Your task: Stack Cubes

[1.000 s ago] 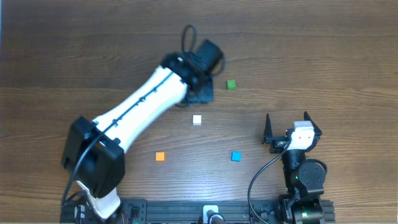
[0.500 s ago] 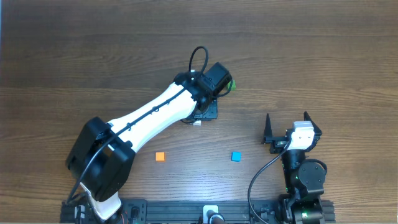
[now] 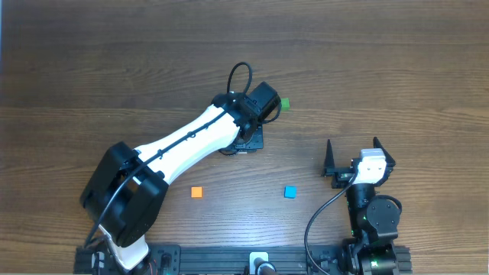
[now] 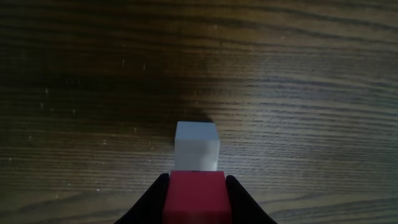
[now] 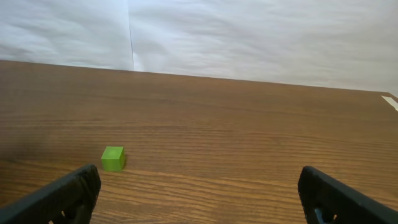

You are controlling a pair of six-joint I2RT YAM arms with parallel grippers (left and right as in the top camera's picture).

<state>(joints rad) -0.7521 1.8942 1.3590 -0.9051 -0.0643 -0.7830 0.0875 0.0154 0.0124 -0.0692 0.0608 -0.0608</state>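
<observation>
- Top view: The left arm reaches out to the middle of the desk (image 3: pixel 397 61), and the left pincer (image 3: pixel 246 142) is there. A green cube (image 3: pixel 285 102) sits just beside it, on the side of the far edge. An orange cube (image 3: pixel 197 192) and a blue cube (image 3: pixel 289 192) sit well apart from each other, closer to the near edge where the arms stand. The right pincer (image 3: pixel 352 145) is by the near edge, toward the right corner. It is open wide with nothing in it.
- Left wrist view: The left pincer is squeezed shut on a red cube (image 4: pixel 196 199). A white cube (image 4: pixel 198 146) sits on the desk and looks to be right under the red one. I cannot tell if the two touch.
- Right wrist view: The right pincer is spread open and empty. The green cube sits alone on the wood, well apart from it.
- How far along: I think the first stack is just being made. Red is lined up with white but not let go. Green, orange and blue are not stacked yet.
- Count: five cubes, one each of red, white, green, orange and blue. Two pincers.
</observation>
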